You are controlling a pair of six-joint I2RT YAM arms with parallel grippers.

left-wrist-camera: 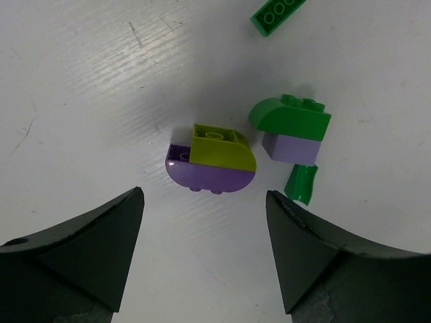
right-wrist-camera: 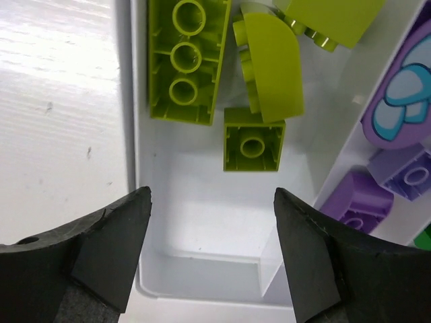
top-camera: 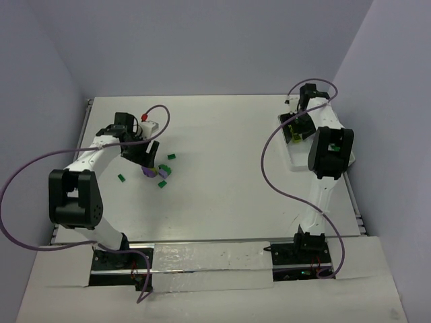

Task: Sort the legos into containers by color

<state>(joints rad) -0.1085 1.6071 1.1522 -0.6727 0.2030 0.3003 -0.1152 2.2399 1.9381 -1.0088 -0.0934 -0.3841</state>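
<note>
Legos lie loose on the table beneath the left gripper, jaws spread and empty. Its wrist view shows a lime brick atop a purple brick. Right gripper, jaws likewise apart, hangs over yellow-green bricks in a white tray.

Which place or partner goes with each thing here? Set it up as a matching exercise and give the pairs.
Things:
1. left gripper
2. right gripper
3. yellow-green curved brick
4. green curved brick

Places:
A. joined to a lavender block
B. over the white tray
C. joined to a purple brick
D. over the table, outside any tray

Pairs: 1-D, 2-B, 3-C, 4-A.
</note>
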